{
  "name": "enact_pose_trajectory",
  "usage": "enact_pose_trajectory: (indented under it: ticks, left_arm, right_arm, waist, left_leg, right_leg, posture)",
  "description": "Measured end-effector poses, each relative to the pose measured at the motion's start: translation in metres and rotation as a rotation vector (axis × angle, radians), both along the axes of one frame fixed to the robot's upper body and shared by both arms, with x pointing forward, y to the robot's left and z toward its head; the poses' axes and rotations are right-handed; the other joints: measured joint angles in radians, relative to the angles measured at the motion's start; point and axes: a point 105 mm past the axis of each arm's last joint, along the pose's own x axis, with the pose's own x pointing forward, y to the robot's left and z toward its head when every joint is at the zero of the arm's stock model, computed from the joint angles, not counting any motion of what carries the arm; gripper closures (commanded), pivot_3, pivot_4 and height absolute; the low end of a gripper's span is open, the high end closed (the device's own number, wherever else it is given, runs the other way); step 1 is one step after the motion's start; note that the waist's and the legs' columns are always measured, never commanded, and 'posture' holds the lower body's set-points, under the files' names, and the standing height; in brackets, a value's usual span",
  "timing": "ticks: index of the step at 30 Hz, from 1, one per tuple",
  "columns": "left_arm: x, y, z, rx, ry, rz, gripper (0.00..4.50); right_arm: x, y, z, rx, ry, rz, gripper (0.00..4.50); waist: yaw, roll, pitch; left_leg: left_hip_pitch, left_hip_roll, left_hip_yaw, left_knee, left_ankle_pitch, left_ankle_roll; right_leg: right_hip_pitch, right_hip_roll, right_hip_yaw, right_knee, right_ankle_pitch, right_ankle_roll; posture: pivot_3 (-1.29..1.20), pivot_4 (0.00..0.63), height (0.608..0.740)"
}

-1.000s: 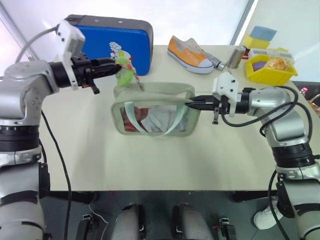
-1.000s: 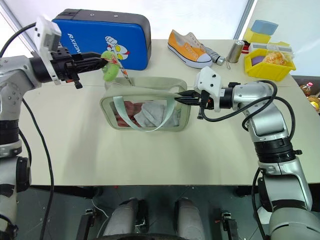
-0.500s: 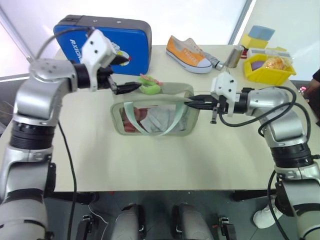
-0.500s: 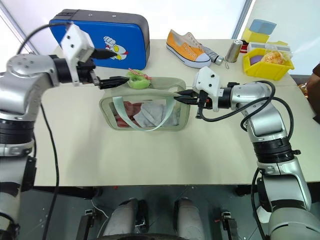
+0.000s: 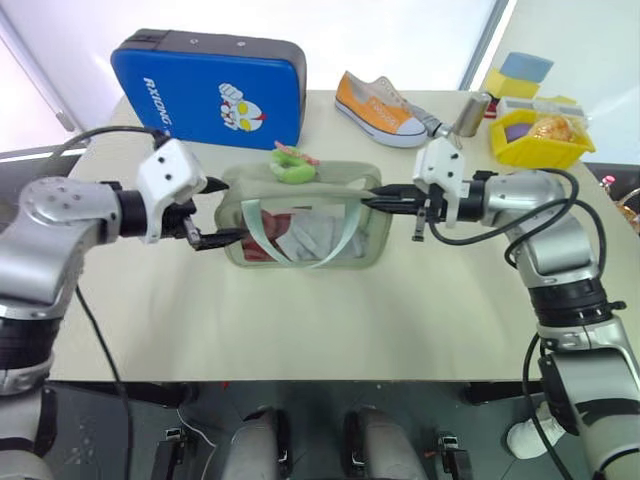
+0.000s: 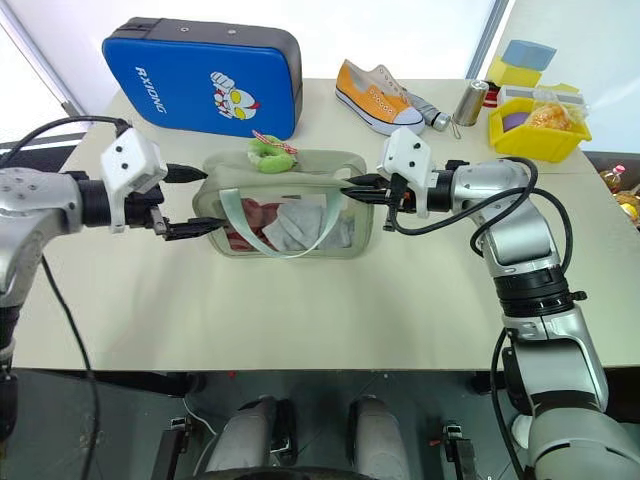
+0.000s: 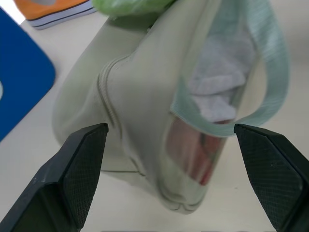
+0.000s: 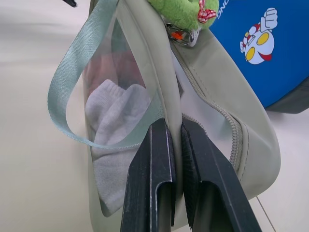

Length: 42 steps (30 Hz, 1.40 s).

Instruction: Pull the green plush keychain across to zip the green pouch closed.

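robot test lab, plain beige table (image 5: pixel 300 320) by bright white window wall (image 5: pixel 400 30), assorted practice props set out: blue case (image 5: pixel 215 85), orange shoe (image 5: pixel 378 108), yellow bin (image 5: pixel 540 145), metal can (image 5: pixel 470 113)

The green plush keychain (image 5: pixel 293 165), gripped a second ago by the left tool (image 5: pixel 207 212) and lifted above the pouch's left end, is no longer held; it now lies on top of the green pouch (image 5: pixel 304 215), near the middle of the zipper line. The left tool has been opened wide and lowered to the pouch's left end, one finger on either side of that end without contact being seen.
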Motion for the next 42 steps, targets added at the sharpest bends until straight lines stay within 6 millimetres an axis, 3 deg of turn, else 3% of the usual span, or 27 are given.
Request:
enact_pose_trajectory:
  ticks: [7,11,12,13,17,21,23,25,30,37,39,42]
  left_arm:
    - [0.001,0.008,-0.012,0.034,0.015,0.005,4.47]
    - [0.006,0.006,-0.012,0.033,0.001,0.019,4.47]
    - [0.007,0.006,-0.012,0.032,-0.001,0.022,4.5]
    - [0.008,0.006,-0.012,0.035,-0.005,0.021,4.5]
    - [0.008,0.005,-0.012,0.037,-0.009,0.013,4.5]
    - [0.008,0.006,-0.012,0.039,-0.007,0.015,4.5]
    - [0.009,0.006,-0.012,0.039,-0.005,0.015,4.5]
    - [0.009,0.006,-0.012,0.039,-0.006,0.014,4.5]
    - [0.008,0.004,-0.012,0.041,-0.01,0.007,4.5]
    - [0.006,0.001,-0.01,0.045,-0.021,0.003,4.5]
    - [0.006,0.0,-0.01,0.045,-0.024,0.004,4.5]
    - [0.004,-0.001,-0.01,0.047,-0.028,0.0,4.5]
  right_arm:
    - [-0.001,0.0,0.0,-0.001,0.02,-0.003,4.5]
    - [-0.003,0.001,0.001,0.003,0.037,-0.01,4.5]
    - [-0.004,0.001,0.001,0.008,0.047,-0.01,3.68]
    - [-0.005,0.001,0.002,0.011,0.059,-0.008,3.37]
    - [-0.01,-0.004,0.008,-0.002,0.076,-0.009,1.39]
    - [-0.005,-0.002,0.037,0.068,0.053,-0.016,1.39]
    - [-0.007,0.016,0.063,0.175,0.034,0.032,1.39]
    - [-0.01,0.037,0.073,0.233,0.038,0.093,1.39]
    - [-0.011,0.08,0.052,0.227,0.085,0.172,1.39]
    - [0.003,0.089,0.033,0.181,0.123,0.156,1.39]
    - [0.005,0.09,0.028,0.159,0.124,0.155,1.94]
    - [0.005,0.09,0.026,0.145,0.112,0.162,3.31]
  waist:
    - [0.0,0.0,0.0]
    - [0.001,0.0,0.0]
    - [0.001,0.0,0.0]
    - [0.001,0.0,0.0]
    - [0.003,0.0,0.0]
    - [0.0,0.001,0.0]
    - [-0.004,0.001,0.0]
    - [-0.003,0.001,-0.001]
    - [0.002,0.0,0.0]
    - [-0.001,0.0,0.0]
    - [-0.001,0.0,0.0]
    - [0.0,0.0,0.0]
  left_leg:
    - [0.0,0.0,0.0,0.0,0.0,0.0]
    - [0.0,0.0,0.0,0.0,0.0,0.0]
    - [0.0,0.0,0.0,0.0,0.0,0.0]
    - [0.0,0.0,0.0,0.0,0.0,0.0]
    - [0.0,0.0,0.0,0.0,0.0,0.0]
    - [0.0,0.0,0.0,0.0,0.0,0.0]
    - [0.001,0.001,0.0,-0.001,0.0,0.0]
    - [0.001,0.001,0.0,-0.001,0.0,0.0]
    - [-0.001,-0.001,0.0,0.0,0.0,0.0]
    - [-0.001,0.0,0.0,0.0,0.0,0.0]
    - [-0.001,0.0,0.0,0.0,0.0,0.0]
    - [-0.001,0.0,0.0,0.0,0.0,0.0]
  right_leg:
    - [0.0,0.0,0.0,0.0,0.0,0.0]
    - [0.0,0.0,0.0,0.0,0.0,0.0]
    - [0.0,0.0,0.0,0.0,0.0,0.0]
    - [0.0,0.0,0.0,0.0,0.0,0.0]
    - [0.0,0.0,0.0,0.0,0.0,0.0]
    - [0.0,0.0,0.0,0.0,0.0,0.0]
    - [0.0,0.0,0.0,0.001,0.0,0.0]
    - [0.0,0.0,0.0,0.001,0.0,0.0]
    - [0.0,-0.001,0.0,0.0,0.0,0.0]
    - [-0.001,0.0,0.0,0.0,0.0,0.0]
    - [-0.001,-0.001,0.0,0.0,0.0,0.0]
    - [-0.001,-0.001,0.0,0.0,0.0,0.0]
  posture:
    - [0.0,0.15,0.74]
    - [0.0,0.15,0.74]
    - [0.0,0.15,0.74]
    - [0.0,0.15,0.74]
    - [0.0,0.15,0.74]
    - [0.0,0.15,0.74]
    - [0.0,0.15,0.74]
    - [0.0,0.15,0.74]
    - [0.0,0.15,0.74]
    - [0.0,0.15,0.74]
    - [0.0,0.15,0.74]
    - [0.0,0.15,0.74]
